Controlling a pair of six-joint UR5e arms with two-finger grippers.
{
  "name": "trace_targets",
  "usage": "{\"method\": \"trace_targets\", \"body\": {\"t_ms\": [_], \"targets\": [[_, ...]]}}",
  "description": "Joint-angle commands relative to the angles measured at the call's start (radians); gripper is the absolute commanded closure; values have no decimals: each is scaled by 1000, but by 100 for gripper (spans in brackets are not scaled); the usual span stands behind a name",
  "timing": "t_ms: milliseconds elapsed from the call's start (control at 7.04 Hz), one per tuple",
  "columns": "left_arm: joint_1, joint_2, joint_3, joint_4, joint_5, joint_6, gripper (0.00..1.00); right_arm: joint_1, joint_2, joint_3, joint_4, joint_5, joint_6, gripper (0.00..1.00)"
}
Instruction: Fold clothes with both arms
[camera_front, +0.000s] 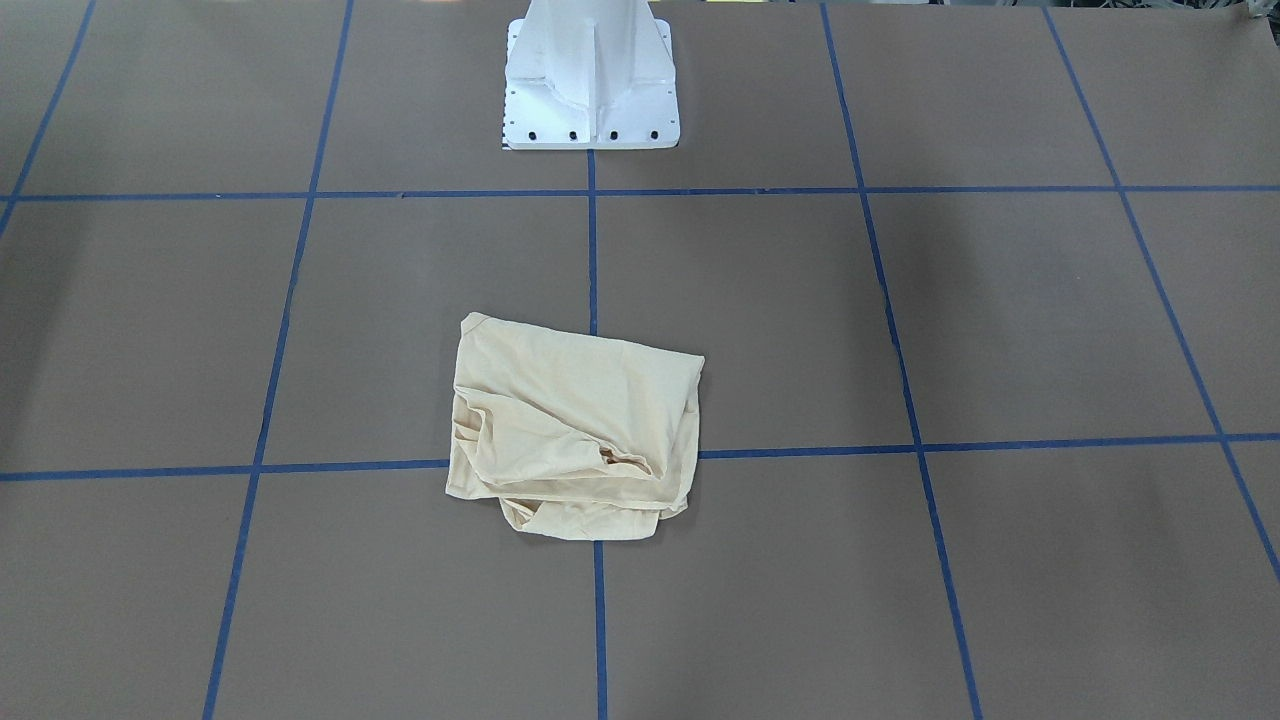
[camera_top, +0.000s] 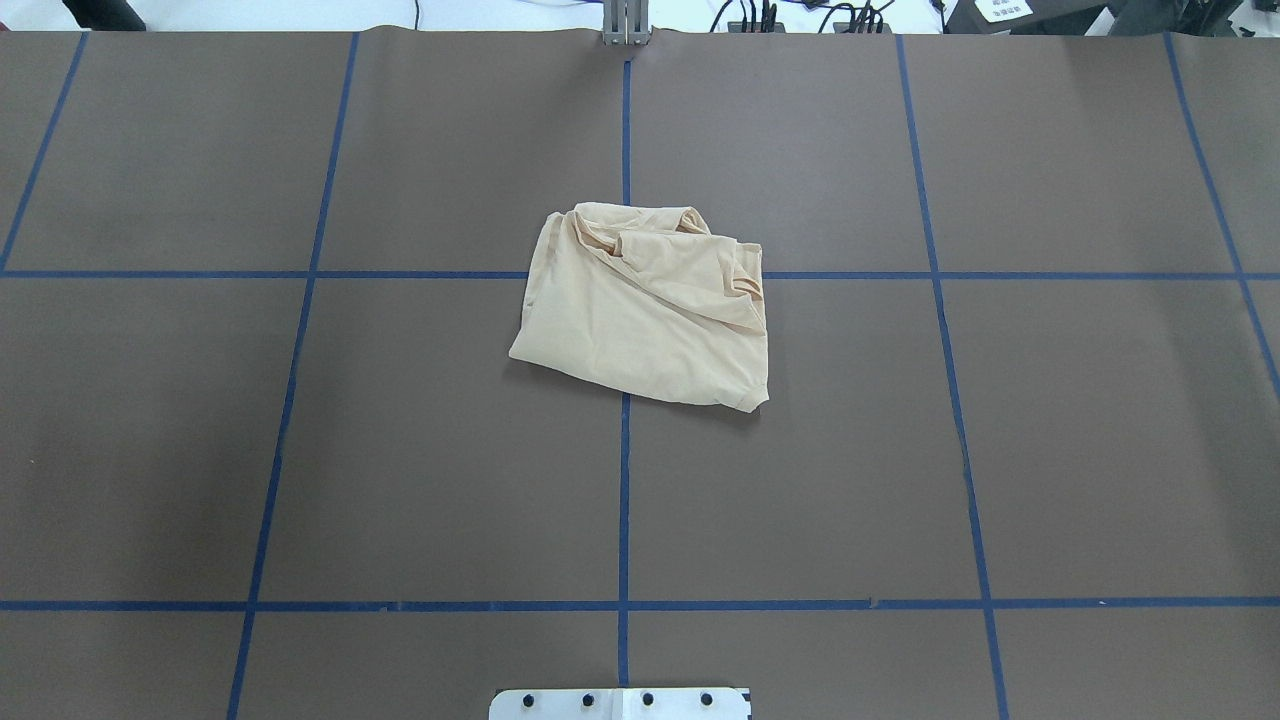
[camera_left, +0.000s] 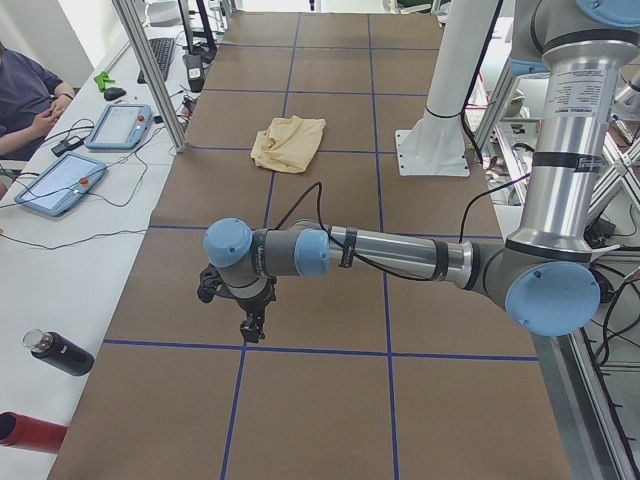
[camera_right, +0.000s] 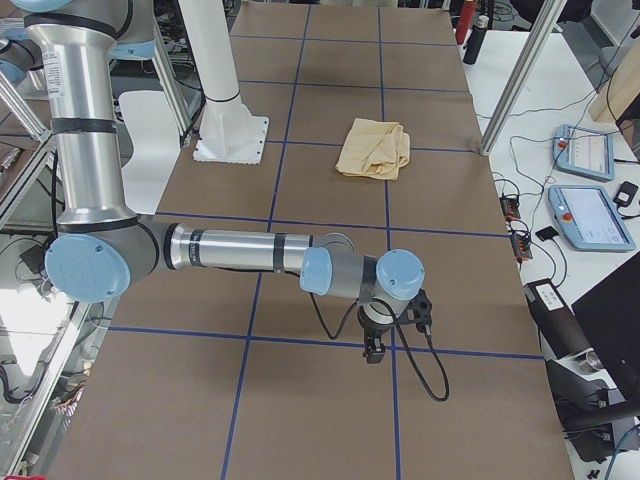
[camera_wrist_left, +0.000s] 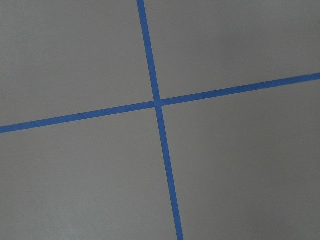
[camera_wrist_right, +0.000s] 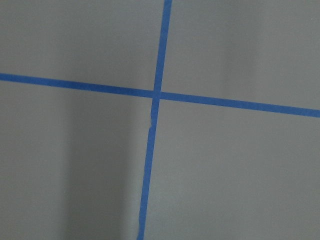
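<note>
The pale cream-yellow shirt (camera_front: 575, 420) lies bunched in a rough rectangle in the middle of the brown table, its print hidden; it also shows in the overhead view (camera_top: 645, 310) and both side views (camera_left: 288, 142) (camera_right: 374, 148). No arm shows in the front or overhead views. The left gripper (camera_left: 252, 330) hangs pointing down over a tape crossing, far from the shirt toward the table's left end. The right gripper (camera_right: 373, 350) hangs likewise toward the right end. I cannot tell whether either is open or shut. Both wrist views show only bare table and blue tape.
The white pedestal base (camera_front: 590, 90) stands at the robot's edge of the table. Blue tape lines (camera_top: 625, 500) divide the brown surface. A side bench holds teach pendants (camera_left: 120, 125), a black bottle (camera_left: 60, 352) and cables; a seated person (camera_left: 25, 95) is beside it.
</note>
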Motion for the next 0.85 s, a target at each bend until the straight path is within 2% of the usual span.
{"method": "trace_targets", "body": {"t_ms": [0,142,710], "targets": [[1,0,-6,0,1,-9,0,-1,-71,92,98,0,184,0],[1,0,-6,-2,1,-7,0,-6,-114,91,231,-2,187,0],[0,-1,-6,-2,15,-10,0,-21,-121,82,257,-5,258,0]]}}
